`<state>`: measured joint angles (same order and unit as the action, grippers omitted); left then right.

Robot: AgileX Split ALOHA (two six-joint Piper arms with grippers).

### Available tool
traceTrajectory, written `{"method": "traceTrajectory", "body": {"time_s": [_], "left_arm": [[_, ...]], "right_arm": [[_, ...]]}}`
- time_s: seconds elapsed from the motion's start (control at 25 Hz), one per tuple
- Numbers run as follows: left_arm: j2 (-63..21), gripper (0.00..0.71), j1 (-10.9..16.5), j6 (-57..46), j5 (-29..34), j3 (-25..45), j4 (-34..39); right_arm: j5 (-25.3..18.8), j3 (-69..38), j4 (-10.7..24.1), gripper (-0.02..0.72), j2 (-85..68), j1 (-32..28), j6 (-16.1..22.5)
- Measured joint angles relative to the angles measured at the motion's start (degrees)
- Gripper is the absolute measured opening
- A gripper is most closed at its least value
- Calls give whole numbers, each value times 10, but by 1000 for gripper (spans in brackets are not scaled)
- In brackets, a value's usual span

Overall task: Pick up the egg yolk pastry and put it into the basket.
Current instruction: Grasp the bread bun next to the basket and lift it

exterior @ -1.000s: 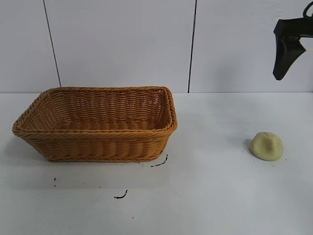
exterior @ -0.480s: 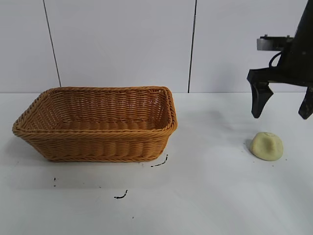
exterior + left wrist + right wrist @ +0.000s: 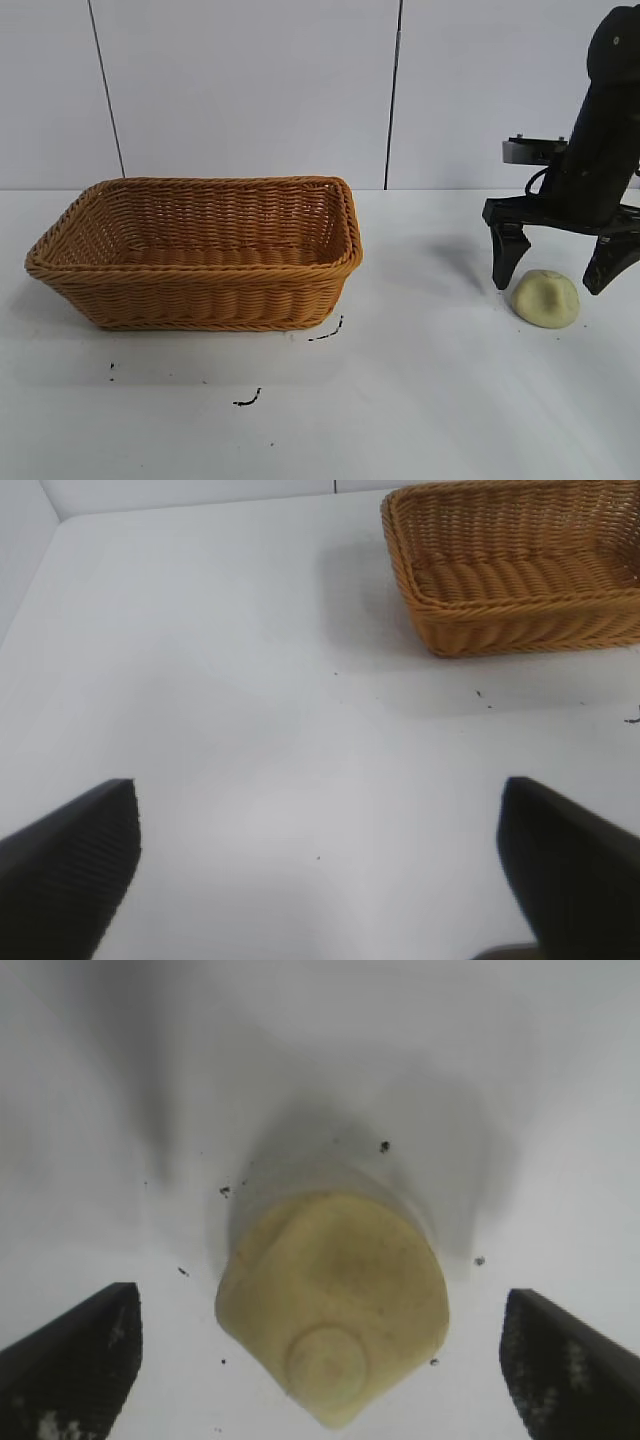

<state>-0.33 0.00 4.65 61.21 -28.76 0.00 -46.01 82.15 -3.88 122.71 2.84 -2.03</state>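
Note:
The pale yellow egg yolk pastry [image 3: 546, 298] lies on the white table at the right. My right gripper [image 3: 556, 268] is open and hangs just over it, one black finger on each side, not touching. In the right wrist view the pastry [image 3: 335, 1305] lies between the two spread fingertips [image 3: 75, 1355]. The orange-brown wicker basket [image 3: 200, 290] stands at the left of the table and holds nothing that I can see. In the left wrist view the left gripper [image 3: 320, 865] is open over bare table, with the basket [image 3: 480, 615] farther off.
Small black marks [image 3: 325, 333] lie on the table in front of the basket, and dark crumbs [image 3: 224, 1191] lie round the pastry. A white panelled wall stands behind the table.
My right gripper has come down from the upper right and toward the pastry, and now straddles it with fingers open. The pastry and basket have not moved.

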Motion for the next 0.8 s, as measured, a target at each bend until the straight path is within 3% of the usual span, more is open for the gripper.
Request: {"method": "traceTrajectory", "body": {"time_s": [0.52,0.8], "left_arm": [[0,697,0,0,0,0,0],[0,697,0,0,0,0,0]], "right_arm": [[1,0,1,695,18,0,0],[-12,0,1,510,19,0,0]]}}
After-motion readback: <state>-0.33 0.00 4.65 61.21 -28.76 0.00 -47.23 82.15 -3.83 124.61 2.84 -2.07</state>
